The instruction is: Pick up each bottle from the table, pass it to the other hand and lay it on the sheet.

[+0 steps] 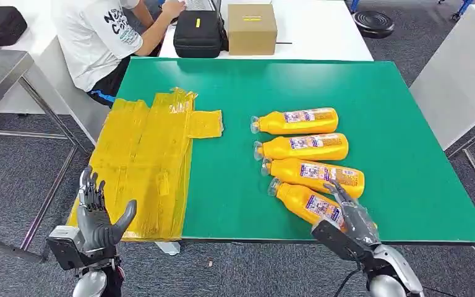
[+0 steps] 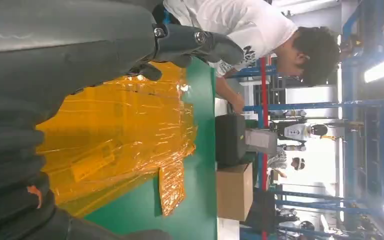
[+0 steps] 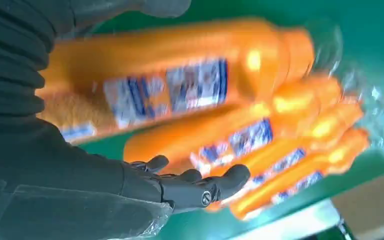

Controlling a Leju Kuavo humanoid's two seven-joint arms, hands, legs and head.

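Several orange bottles with clear caps lie side by side on the right half of the green table (image 1: 377, 99). My right hand (image 1: 351, 221) reaches over the base end of the nearest bottle (image 1: 303, 199), fingers spread, not closed on it. In the right wrist view the nearest bottle (image 3: 180, 75) lies between the thumb and the dark fingers (image 3: 200, 187). The crinkled yellow sheet (image 1: 142, 161) covers the table's left part. My left hand (image 1: 99, 216) hovers open, palm turned inward, off the sheet's near left corner. In the left wrist view the left hand (image 2: 80, 55) holds nothing beside the sheet (image 2: 115, 135).
A person in a white shirt (image 1: 99, 37) sits at the table's far left corner. Behind the green table, a black case (image 1: 198, 34) and a cardboard box (image 1: 252, 28) stand on a white table. A dark stool (image 1: 373, 23) is at the back right.
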